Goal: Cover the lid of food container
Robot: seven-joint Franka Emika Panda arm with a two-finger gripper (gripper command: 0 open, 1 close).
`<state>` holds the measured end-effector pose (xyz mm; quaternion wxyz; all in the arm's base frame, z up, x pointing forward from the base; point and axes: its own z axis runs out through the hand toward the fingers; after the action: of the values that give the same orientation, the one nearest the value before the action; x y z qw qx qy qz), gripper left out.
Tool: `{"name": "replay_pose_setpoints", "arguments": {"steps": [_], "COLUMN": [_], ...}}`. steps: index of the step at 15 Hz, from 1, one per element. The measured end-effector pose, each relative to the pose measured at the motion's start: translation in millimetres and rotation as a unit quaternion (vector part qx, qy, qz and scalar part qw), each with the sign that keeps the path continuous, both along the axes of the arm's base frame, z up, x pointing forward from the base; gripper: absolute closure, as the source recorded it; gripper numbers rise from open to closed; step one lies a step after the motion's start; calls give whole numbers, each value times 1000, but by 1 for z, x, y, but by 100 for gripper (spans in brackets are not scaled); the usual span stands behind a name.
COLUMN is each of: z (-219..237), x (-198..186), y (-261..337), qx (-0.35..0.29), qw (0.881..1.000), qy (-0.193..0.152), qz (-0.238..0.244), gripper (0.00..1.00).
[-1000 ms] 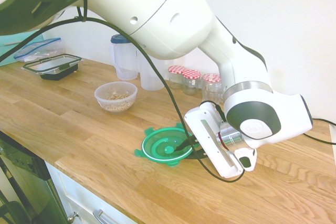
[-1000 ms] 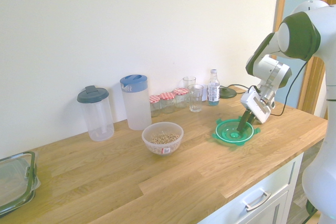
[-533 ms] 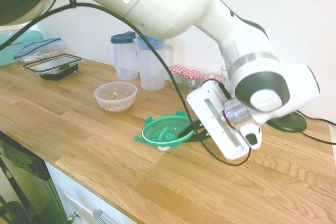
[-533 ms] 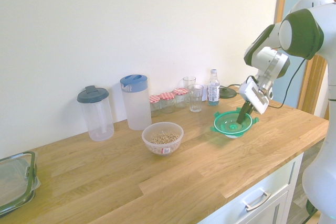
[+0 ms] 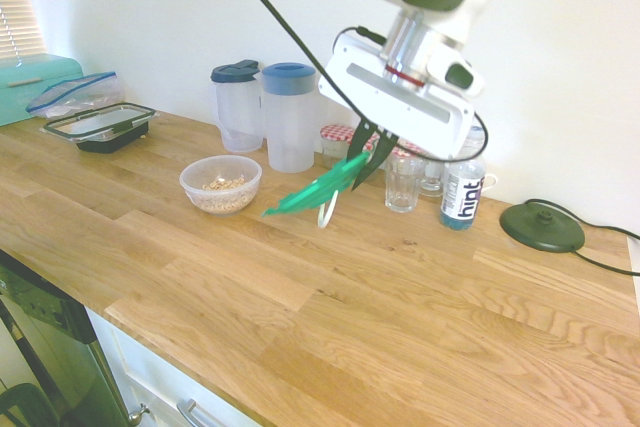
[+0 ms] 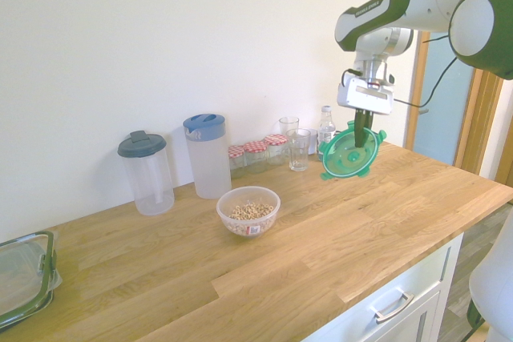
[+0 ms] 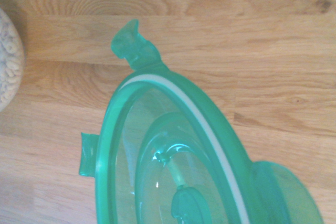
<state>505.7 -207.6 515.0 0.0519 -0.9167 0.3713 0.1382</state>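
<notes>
The round translucent green lid (image 5: 318, 192) hangs tilted in the air above the wooden counter, held by its edge in my gripper (image 5: 366, 159), which is shut on it. In the second exterior view the lid (image 6: 348, 154) faces the camera, below the gripper (image 6: 361, 135). The wrist view shows the lid (image 7: 173, 156) from close by, with its white rim seal and clip tabs. The food container (image 5: 220, 184), a small round clear bowl with brownish cereal, stands on the counter to the lid's left; the same food container (image 6: 248, 210) sits well left of the lid in the second exterior view.
Two tall clear jugs (image 5: 288, 117) with lids, red-capped jars (image 5: 340, 142), a glass (image 5: 404, 183) and a water bottle (image 5: 462, 190) stand along the wall behind. A black-rimmed rectangular box (image 5: 100, 127) sits at the far left. A dark round base (image 5: 541, 227) lies at the right.
The gripper has risen from the counter with the green lid, lifting it high, almost straight up; the lid now hangs tilted.
</notes>
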Motion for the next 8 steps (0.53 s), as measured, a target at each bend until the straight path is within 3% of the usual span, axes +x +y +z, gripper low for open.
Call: {"name": "replay_pose_setpoints", "arguments": {"steps": [4, 8], "z": [24, 41], "x": [15, 35], "y": [46, 122], "qx": [-134, -263], "qw": [990, 962], "qy": [12, -1], "qz": [47, 71], "gripper": [100, 100]}}
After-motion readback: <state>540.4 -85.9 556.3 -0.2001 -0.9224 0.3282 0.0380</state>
